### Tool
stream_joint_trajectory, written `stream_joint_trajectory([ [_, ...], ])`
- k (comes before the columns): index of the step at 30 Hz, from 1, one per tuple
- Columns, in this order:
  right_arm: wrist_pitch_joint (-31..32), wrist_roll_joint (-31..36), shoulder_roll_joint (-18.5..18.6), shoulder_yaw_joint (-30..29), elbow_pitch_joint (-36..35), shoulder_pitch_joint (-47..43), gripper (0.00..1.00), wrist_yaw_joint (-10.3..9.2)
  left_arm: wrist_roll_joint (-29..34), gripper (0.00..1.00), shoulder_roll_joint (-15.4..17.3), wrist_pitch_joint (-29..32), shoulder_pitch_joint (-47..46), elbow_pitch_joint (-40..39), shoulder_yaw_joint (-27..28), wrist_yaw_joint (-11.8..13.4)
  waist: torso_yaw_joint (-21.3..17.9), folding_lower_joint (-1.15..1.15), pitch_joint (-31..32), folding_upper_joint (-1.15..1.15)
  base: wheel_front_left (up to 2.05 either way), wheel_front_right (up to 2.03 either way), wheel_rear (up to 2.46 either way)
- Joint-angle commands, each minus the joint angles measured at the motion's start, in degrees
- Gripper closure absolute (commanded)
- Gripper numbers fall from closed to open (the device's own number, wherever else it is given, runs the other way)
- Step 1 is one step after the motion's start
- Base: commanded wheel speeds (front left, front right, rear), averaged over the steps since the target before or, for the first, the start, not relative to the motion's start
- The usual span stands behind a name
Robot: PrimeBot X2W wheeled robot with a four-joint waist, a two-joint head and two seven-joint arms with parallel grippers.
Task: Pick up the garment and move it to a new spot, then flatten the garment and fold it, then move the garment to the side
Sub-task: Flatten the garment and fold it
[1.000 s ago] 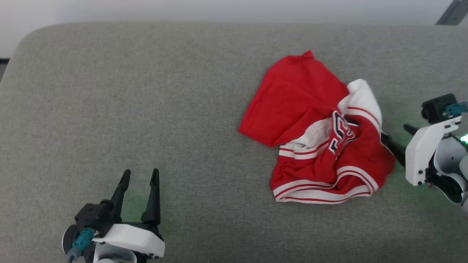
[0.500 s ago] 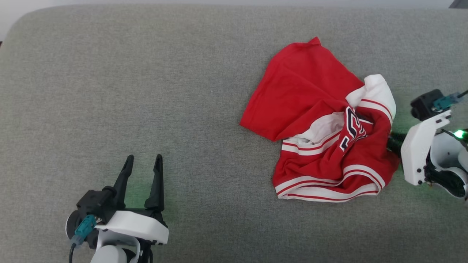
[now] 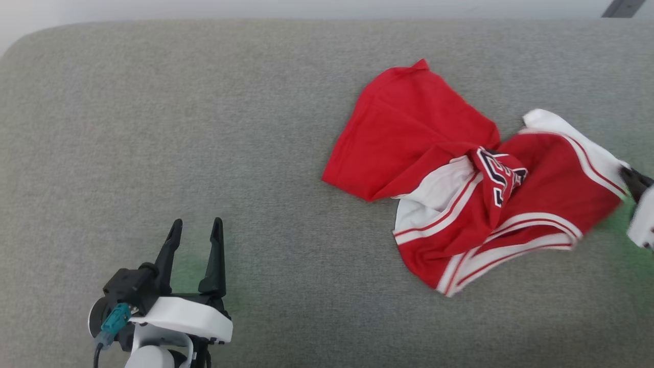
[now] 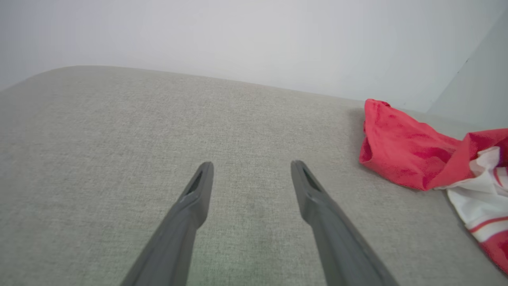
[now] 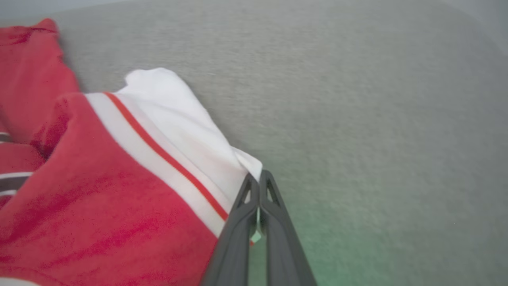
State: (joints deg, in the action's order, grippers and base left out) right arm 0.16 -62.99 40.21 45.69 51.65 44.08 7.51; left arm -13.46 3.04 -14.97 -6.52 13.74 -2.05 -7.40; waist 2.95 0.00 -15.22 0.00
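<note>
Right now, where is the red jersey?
In the head view, the jersey lies on the right half of the grey cushion, its white-trimmed edge pinched by the right gripper at the picture's right edge.

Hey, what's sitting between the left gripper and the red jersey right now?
Only bare grey upholstery lies between the left gripper and the garment, as the head view and left wrist view both show.

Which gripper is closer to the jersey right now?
Right. The right gripper is shut on the white edge of the jersey; the left gripper stands open over the grey cushion, well apart.
</note>
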Motion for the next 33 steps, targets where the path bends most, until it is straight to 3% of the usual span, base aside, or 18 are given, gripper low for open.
stream_joint_trajectory([
  [1, -1.7, -1.0, -0.2, -1.4, 1.8, -1.4, 1.0, -0.04, -0.1, 0.0, -0.1, -0.3, 0.4, -0.3, 0.0, -0.1, -0.6, 0.0, 0.5, 0.0, 0.0, 0.0, 0.0],
  [7, -12.1, -6.8, -3.3, -10.3, 11.5, -5.6, 1.0, -0.04, 0.0, 0.0, 0.4, -0.3, 0.8, -0.2, -0.1, -0.1, -2.0, 0.0, 1.3, 0.0, 0.0, 0.0, 0.0],
  [11, -15.3, -10.0, -4.4, -17.0, 16.7, -6.9, 1.0, -0.04, -0.1, 0.0, 0.8, -0.3, 0.7, 0.2, -0.9, -0.1, -2.7, 0.0, 1.5, 0.0, 0.0, 0.0, 0.0],
  [14, -15.4, -7.9, -1.8, -23.8, 17.9, -6.1, 1.0, -0.04, -0.3, 0.0, 1.5, -0.3, 0.5, 0.4, -1.7, -0.1, -3.0, 0.0, 1.6, 0.0, 0.0, 0.0, 0.0],
  [19, -15.4, -0.3, -3.3, -32.4, 15.7, -9.6, 1.0, -0.03, -0.8, 0.0, 2.7, -0.3, -0.3, 1.0, -3.5, -0.1, -3.8, 0.0, 1.7, 0.0, 0.0, 0.0, 0.0],
  [20, -15.4, 1.5, -3.4, -33.9, 15.2, -10.1, 0.72, -0.03, -1.2, 0.0, 3.1, -0.3, -0.7, 1.0, -4.1, -0.1, -4.0, 0.0, 1.7, 0.0, 0.0, 0.0, 0.0],
  [22, -15.4, 4.7, -4.1, -37.3, 13.5, -11.4, 0.0, -0.03, -2.8, 0.0, 3.9, -0.3, -1.6, 0.6, -5.5, -0.1, -4.5, 0.0, 1.8, 0.0, 0.0, 0.0, 0.0],
  [24, -15.4, 8.3, -5.2, -40.8, 11.3, -12.9, 0.0, -0.03, -4.6, 0.0, 5.1, -0.3, -2.6, 0.0, -8.6, -0.1, -5.0, 0.0, 1.8, 0.0, 0.0, 0.0, 0.0],
  [27, -15.4, 14.0, -6.5, -46.8, 6.8, -15.4, 0.0, -0.03, -9.3, 0.0, 9.4, 0.9, -5.1, 0.4, -16.9, -0.1, -5.9, 0.0, 1.9, 0.0, 0.0, 0.0, 0.0],
  [31, -15.4, 21.3, -9.9, -54.7, -0.3, -19.1, 0.0, -0.03, -18.1, 0.0, 16.5, 9.3, -11.8, -2.2, -30.2, -0.1, -7.2, 0.0, 1.7, 0.0, 0.0, 0.0, 0.0],
  [33, -15.4, 23.0, -10.8, -56.5, -2.1, -19.9, 0.0, -0.03, -20.5, 0.0, 18.0, 12.2, -14.0, -3.3, -33.3, -0.1, -7.6, 0.0, 1.5, 0.0, 0.0, 0.0, 0.0],
])
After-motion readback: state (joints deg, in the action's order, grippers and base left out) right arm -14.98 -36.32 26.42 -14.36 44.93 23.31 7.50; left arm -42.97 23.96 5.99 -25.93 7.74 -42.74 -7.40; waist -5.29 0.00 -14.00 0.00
